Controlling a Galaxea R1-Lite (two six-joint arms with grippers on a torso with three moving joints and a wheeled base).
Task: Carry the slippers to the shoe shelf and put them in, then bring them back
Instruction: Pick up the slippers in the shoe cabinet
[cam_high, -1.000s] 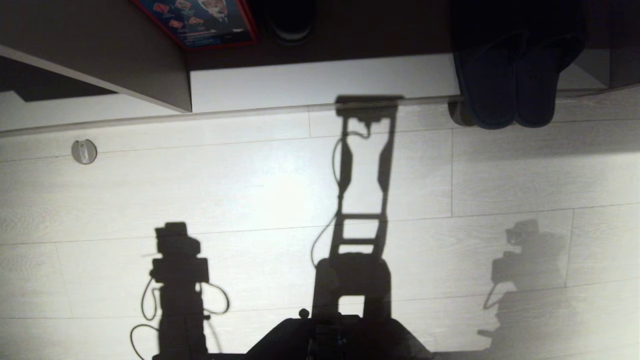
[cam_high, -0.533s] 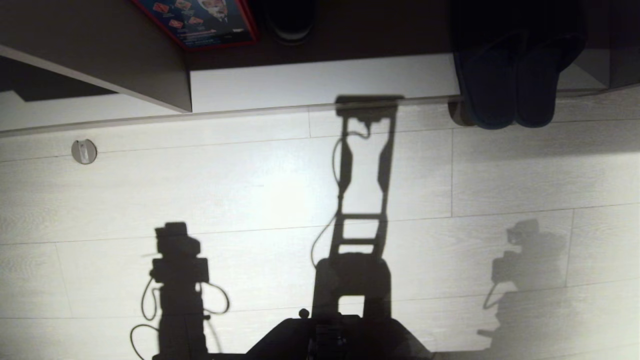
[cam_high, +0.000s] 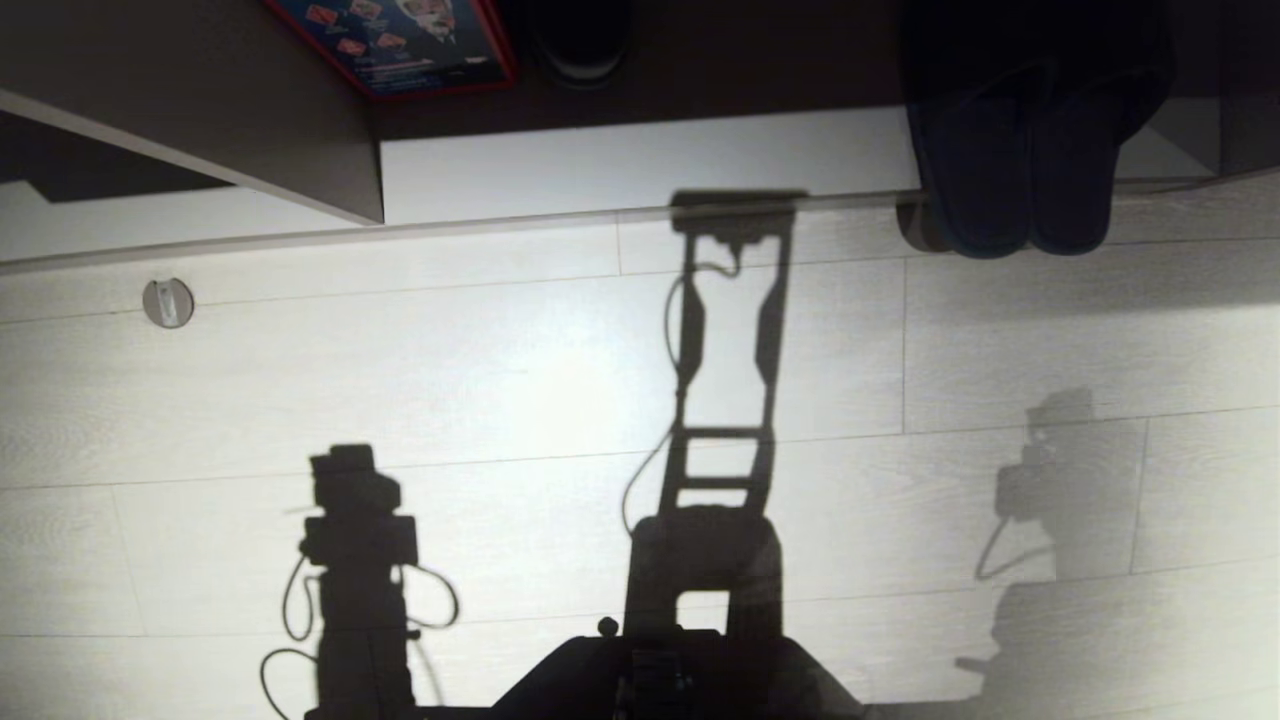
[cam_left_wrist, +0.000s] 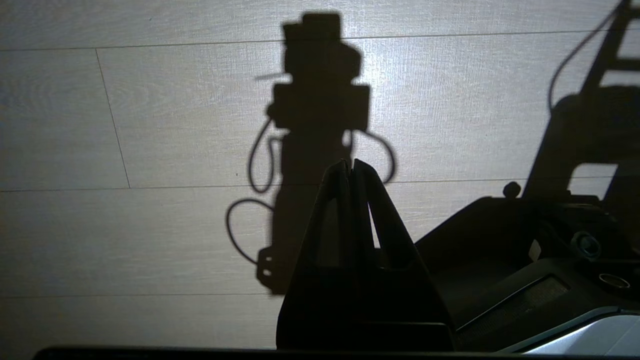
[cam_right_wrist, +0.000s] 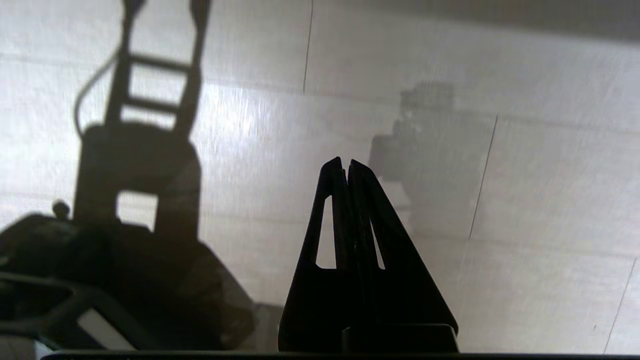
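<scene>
Slippers parked side by side in shelf, heels overhanging the front edge; return leg looks pending. Right end effector pinched closed, empty, over floor; left end effector likewise. Next: open right, reach to heels.

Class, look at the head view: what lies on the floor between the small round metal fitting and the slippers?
Bare pale floorboards, crossed only by the robot's shadow. Head view: nothing stands between the fitting and the slippers.

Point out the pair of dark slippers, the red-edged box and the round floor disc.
dark grey-blue fabric slippers (cam_high: 1020, 170), head view, left slipper's upper.
red-edged printed box (cam_high: 400, 45), head view, printed face.
small round grey floor disc (cam_high: 168, 302), head view, centre.
</scene>
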